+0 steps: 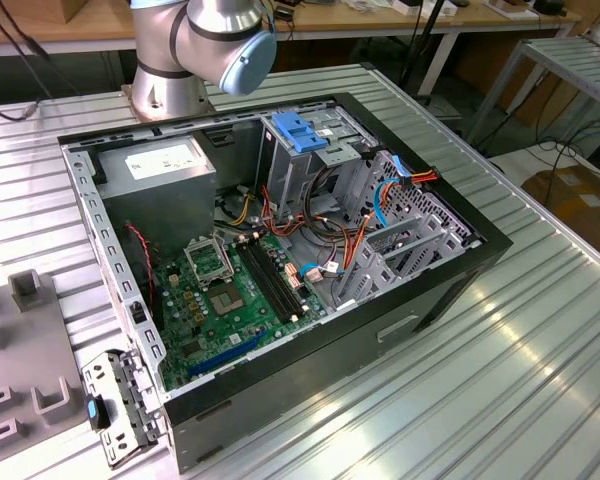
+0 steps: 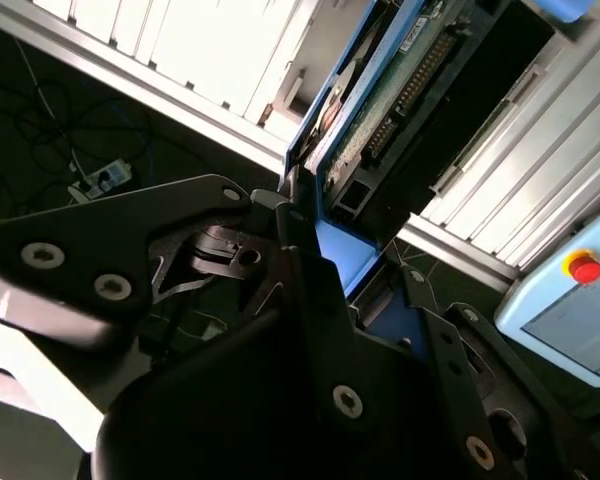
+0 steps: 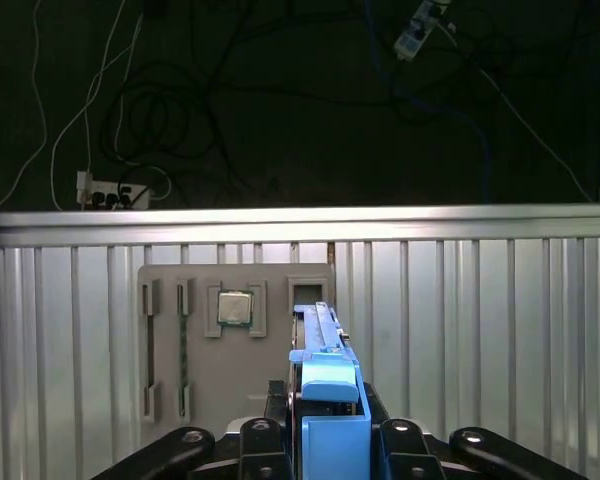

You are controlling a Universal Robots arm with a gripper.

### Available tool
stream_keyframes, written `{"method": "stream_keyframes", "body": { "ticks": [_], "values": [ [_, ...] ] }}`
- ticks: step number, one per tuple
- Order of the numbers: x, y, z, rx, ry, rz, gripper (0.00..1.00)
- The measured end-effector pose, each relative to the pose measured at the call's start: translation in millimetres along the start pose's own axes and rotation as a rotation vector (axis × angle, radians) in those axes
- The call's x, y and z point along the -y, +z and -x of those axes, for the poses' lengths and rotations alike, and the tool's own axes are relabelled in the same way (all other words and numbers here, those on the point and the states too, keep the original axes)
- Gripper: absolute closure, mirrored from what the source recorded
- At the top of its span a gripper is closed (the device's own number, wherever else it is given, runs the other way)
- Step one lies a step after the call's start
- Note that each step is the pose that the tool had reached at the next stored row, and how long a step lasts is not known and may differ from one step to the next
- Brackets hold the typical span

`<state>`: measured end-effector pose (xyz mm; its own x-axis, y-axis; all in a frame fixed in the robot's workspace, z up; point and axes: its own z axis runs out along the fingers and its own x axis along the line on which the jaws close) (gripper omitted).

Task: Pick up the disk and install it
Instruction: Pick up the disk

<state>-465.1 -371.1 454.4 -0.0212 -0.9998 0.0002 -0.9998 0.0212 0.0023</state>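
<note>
Counter (image 1: 540, 350): ribbed alu. top, carries all items. Robot arm (image 1: 205, 40) is mounted at its far side in the exterior view. PC chassis (image 1: 280, 400) lies on its side, cover off. Inside, largest first: motherboard (image 1: 230, 300), grey PSU (image 1: 165, 165), metal drive cage (image 1: 310, 185) w/ light-blue bracket (image 1: 300, 130) on top. Grey fixture tray (image 1: 20, 340) sits on the counter at the exterior view's left, just beside the chassis. A CPU (image 3: 234, 309) rests in one of its pockets.

Disk (image 3: 318, 335): not in the chassis. The first wrist view shows it held edge-on in the gripper (image 3: 325, 445), over the fixture tray. Jaws are clamped on the disk, one each side across its thickness, at the end carrying the blue rail (image 3: 330, 385). The second wrist view shows the green PCB face (image 2: 395, 90) w/ a pin row exposed. Whether the far end is clear of the tray: cannot tell.

Handling (est.):
- Rigid metal body, moderate wt., no flex.
- Smooth faces may slip, so the grip needs to be firm and square.
- Shock-sensitive: no knocks.
- Exposed PCB and pins are fragile: no contact there.
- Best hold is on the flat faces or side rails nr. one end, as now. This leaves the other end free.
</note>
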Motion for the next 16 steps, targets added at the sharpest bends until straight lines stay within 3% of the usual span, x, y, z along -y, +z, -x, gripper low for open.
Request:
{"method": "stream_keyframes", "body": {
  "ticks": [16],
  "values": [
    [-0.1, -43.4, 0.0, -0.0001, 0.0, 0.0018, 0.63]
  ]
}}
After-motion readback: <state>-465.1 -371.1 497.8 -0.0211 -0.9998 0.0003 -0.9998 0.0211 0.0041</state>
